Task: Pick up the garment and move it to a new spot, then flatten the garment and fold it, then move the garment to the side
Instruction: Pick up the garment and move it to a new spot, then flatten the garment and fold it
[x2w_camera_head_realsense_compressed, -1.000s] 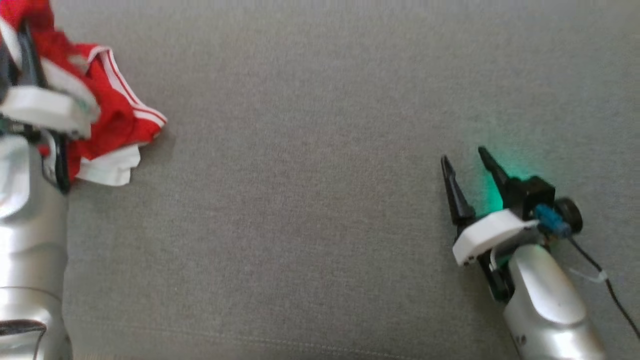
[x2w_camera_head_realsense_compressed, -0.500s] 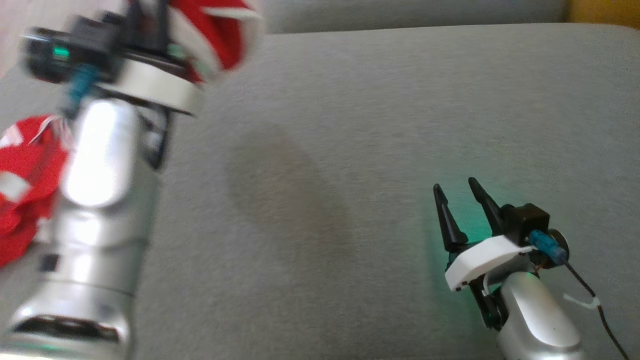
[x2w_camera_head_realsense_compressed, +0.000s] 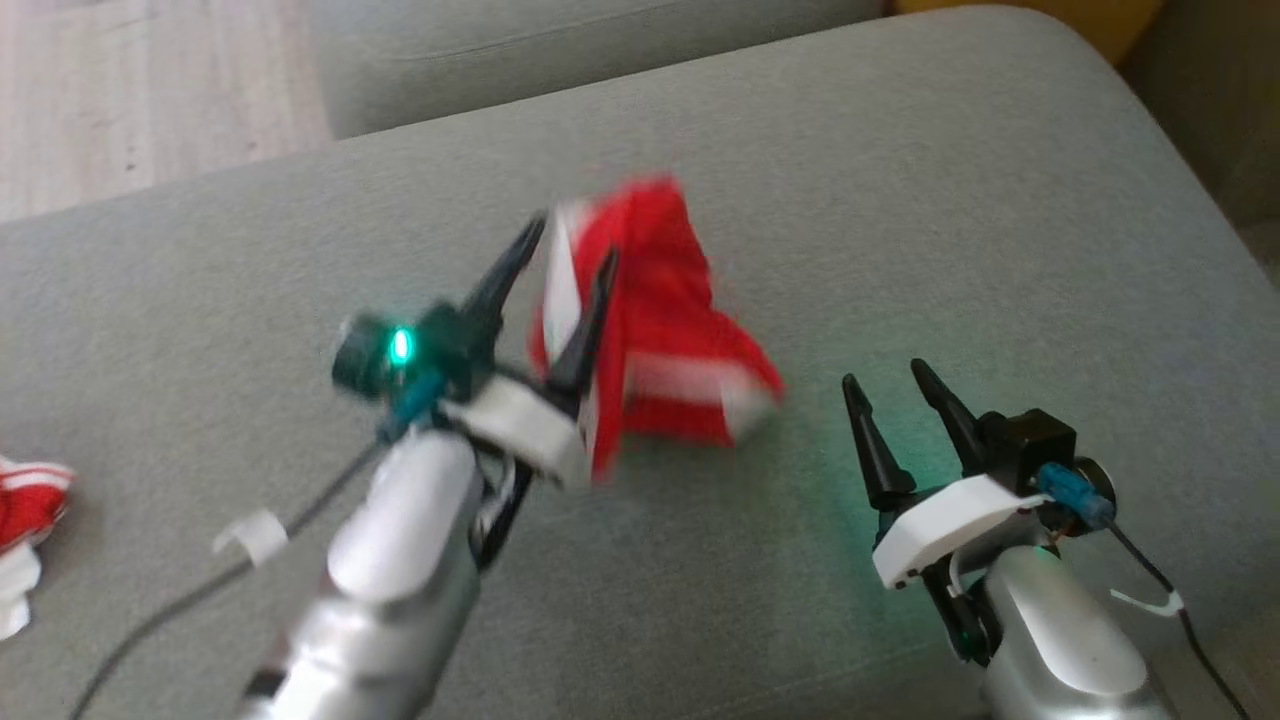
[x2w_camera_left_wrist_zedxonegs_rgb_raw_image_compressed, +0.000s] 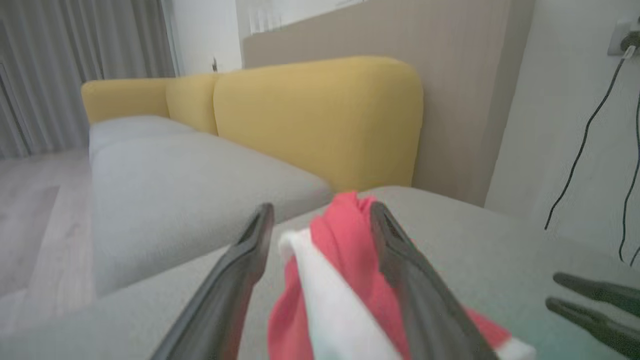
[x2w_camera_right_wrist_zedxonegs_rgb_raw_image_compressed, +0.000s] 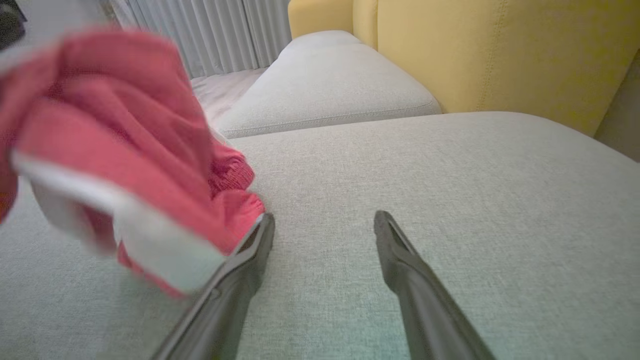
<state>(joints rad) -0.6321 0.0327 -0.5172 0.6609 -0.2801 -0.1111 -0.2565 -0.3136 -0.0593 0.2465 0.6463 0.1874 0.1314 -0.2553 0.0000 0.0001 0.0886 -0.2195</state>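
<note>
The garment (x2w_camera_head_realsense_compressed: 660, 310) is red with white stripes, bunched and blurred with motion over the middle of the grey sofa cushion (x2w_camera_head_realsense_compressed: 900, 180). My left gripper (x2w_camera_head_realsense_compressed: 570, 250) is open, its fingers spread on either side of the garment's near edge. In the left wrist view the garment (x2w_camera_left_wrist_zedxonegs_rgb_raw_image_compressed: 345, 240) sits loosely between the parted fingers of the left gripper (x2w_camera_left_wrist_zedxonegs_rgb_raw_image_compressed: 322, 207). My right gripper (x2w_camera_head_realsense_compressed: 885, 378) is open just right of the garment, with nothing in it. In the right wrist view the garment (x2w_camera_right_wrist_zedxonegs_rgb_raw_image_compressed: 125, 150) hangs left of the right gripper (x2w_camera_right_wrist_zedxonegs_rgb_raw_image_compressed: 326, 216).
Another red and white piece of cloth (x2w_camera_head_realsense_compressed: 25, 500) lies at the cushion's far left edge. A second grey cushion (x2w_camera_right_wrist_zedxonegs_rgb_raw_image_compressed: 325, 80) and yellow backrests (x2w_camera_left_wrist_zedxonegs_rgb_raw_image_compressed: 320, 115) lie beyond. Wooden floor (x2w_camera_head_realsense_compressed: 150, 90) shows at the upper left, and the cushion's rounded edge drops off at the right.
The head camera has shifted. My left arm swung from the far left to the middle of the cushion carrying the garment, and its jaws have gone from shut to open. The right gripper stayed open.
</note>
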